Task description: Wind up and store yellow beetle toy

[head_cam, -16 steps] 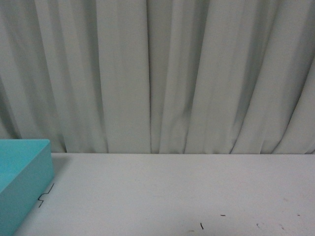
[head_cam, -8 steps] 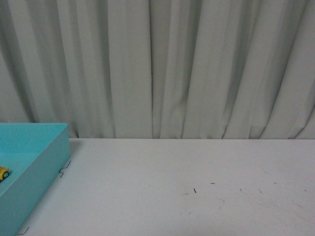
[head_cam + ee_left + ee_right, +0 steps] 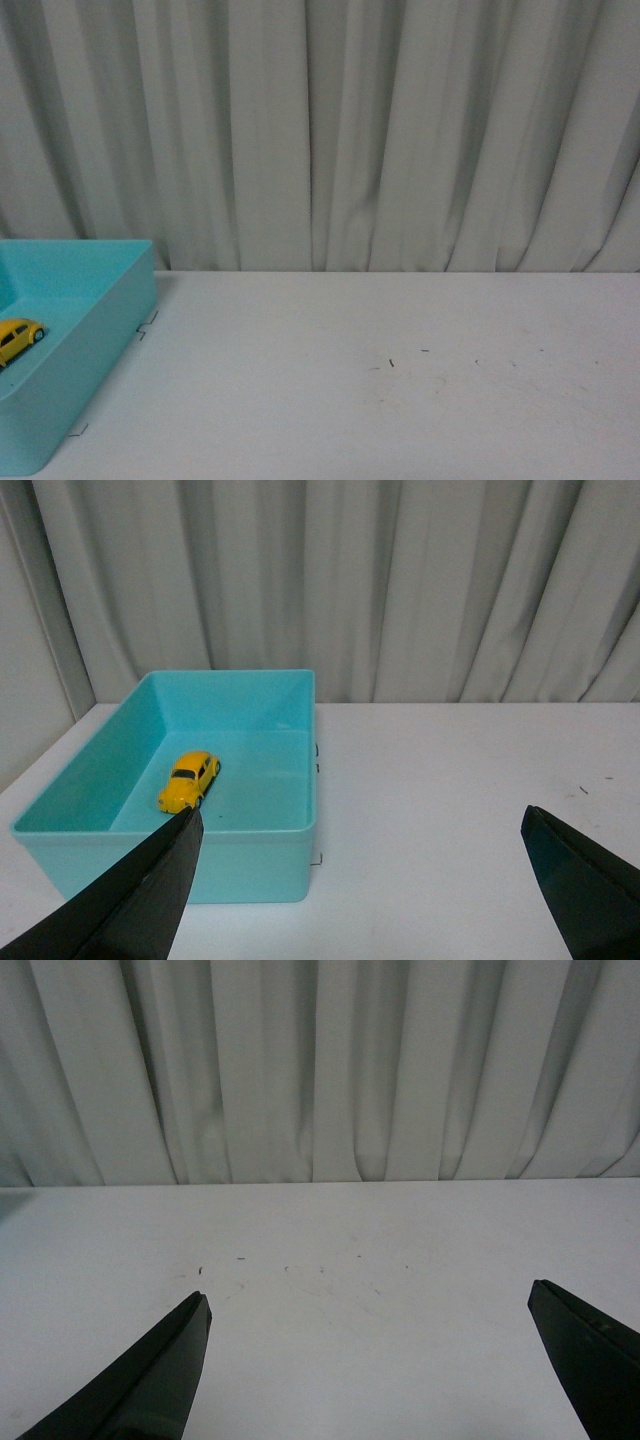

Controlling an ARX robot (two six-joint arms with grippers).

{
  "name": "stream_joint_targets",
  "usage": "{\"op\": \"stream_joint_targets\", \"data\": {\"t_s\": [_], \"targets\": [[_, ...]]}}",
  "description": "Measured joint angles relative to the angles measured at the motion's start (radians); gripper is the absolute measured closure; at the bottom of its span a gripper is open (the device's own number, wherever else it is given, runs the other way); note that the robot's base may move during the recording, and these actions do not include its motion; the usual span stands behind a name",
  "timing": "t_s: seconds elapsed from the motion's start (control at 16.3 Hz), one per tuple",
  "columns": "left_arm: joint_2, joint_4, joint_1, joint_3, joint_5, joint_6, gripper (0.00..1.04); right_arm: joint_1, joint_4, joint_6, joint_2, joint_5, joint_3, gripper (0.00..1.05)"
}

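The front view has swung to reveal the yellow beetle toy [image 3: 189, 781] in the teal bin [image 3: 250, 855]; light, glossy, best pinched across its flanks, both grippers spread empty.

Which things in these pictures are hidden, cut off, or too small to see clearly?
- Front view: the teal box is cut off by the left edge, and so is the rear of the yellow beetle toy.
- Left wrist view: the toy is too small to show any winding part.
- Both wrist views: the left gripper and right gripper show only their fingers; the frame bottom cuts off the rest.
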Motion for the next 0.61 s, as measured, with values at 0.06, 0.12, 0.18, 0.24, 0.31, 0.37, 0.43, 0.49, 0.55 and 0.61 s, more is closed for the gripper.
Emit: {"op": "stream_joint_targets", "data": {"t_s": [0.06, 0.12, 0.18, 0.24, 0.31, 0.37, 0.43, 0.49, 0.55, 0.61], "targets": [[0.0, 0.0, 0.0, 0.0, 0.0, 0.0, 0.07, 0.0, 0.0, 0.0, 0.0, 0.0, 0.0, 0.07], [0.0, 0.0, 0.0, 0.0, 0.0, 0.0, 0.07, 0.0, 0.0, 0.0, 0.0, 0.0, 0.0, 0.07], [0.0, 0.0, 0.0, 0.0, 0.0, 0.0, 0.07, 0.0, 0.0, 0.0, 0.0, 0.0, 0.0, 0.07], [0.0, 0.0, 0.0, 0.0, 0.0, 0.0, 0.07, 0.0, 0.0, 0.0, 0.0, 0.0, 0.0, 0.07], [0.0, 0.0, 0.0, 0.0, 0.0, 0.0, 0.07, 0.0, 0.0, 0.0, 0.0, 0.0, 0.0, 0.07], [0.0, 0.0, 0.0, 0.0, 0.0, 0.0, 0.07, 0.0, 0.0, 0.0, 0.0, 0.0, 0.0, 0.07], [0.0, 0.0, 0.0, 0.0, 0.0, 0.0, 0.07, 0.0, 0.0, 0.0, 0.0, 0.0, 0.0, 0.07], [0.0, 0.0, 0.0, 0.0, 0.0, 0.0, 0.07, 0.0, 0.0, 0.0, 0.0, 0.0, 0.0, 0.07], [0.0, 0.0, 0.0, 0.0, 0.0, 0.0, 0.07, 0.0, 0.0, 0.0, 0.0, 0.0, 0.0, 0.07], [0.0, 0.0, 0.0, 0.0, 0.0, 0.0, 0.07, 0.0, 0.0, 0.0, 0.0, 0.0, 0.0, 0.07]]}}
